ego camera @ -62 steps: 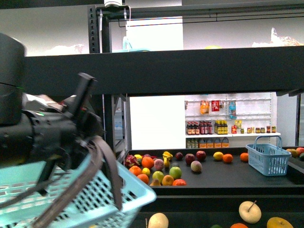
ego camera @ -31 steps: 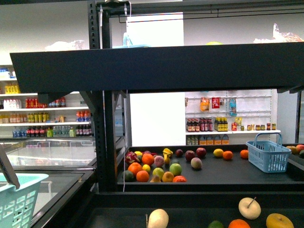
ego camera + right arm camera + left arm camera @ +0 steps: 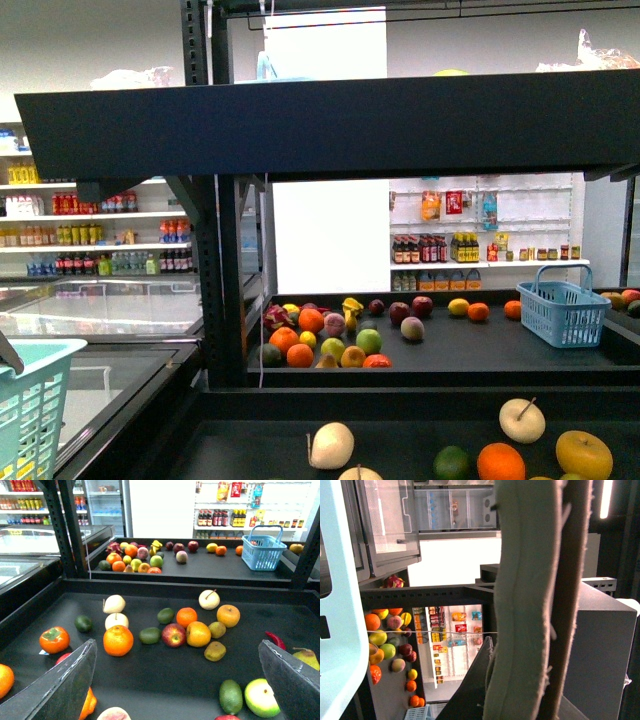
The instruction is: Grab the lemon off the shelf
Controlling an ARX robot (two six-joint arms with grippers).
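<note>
Smooth bright yellow oval lemon (image 3: 459,307) lying on the flat rear tray of the black metal shelf (image 3: 500,352), touching a round orange fruit (image 3: 478,311), right gripper (image 3: 177,680) with dark flat fingers wide apart, left gripper showing a rough beige finger (image 3: 530,605), state not possible to tell.

Only the left gripper's tip shows in front view. Right gripper (image 3: 177,680): jaws spread wide, both fingers (image 3: 55,687) dark and flat, nothing between them. Left gripper: pale padded finger (image 3: 520,605) fills the wrist view; its jaw state unreadable.
</note>
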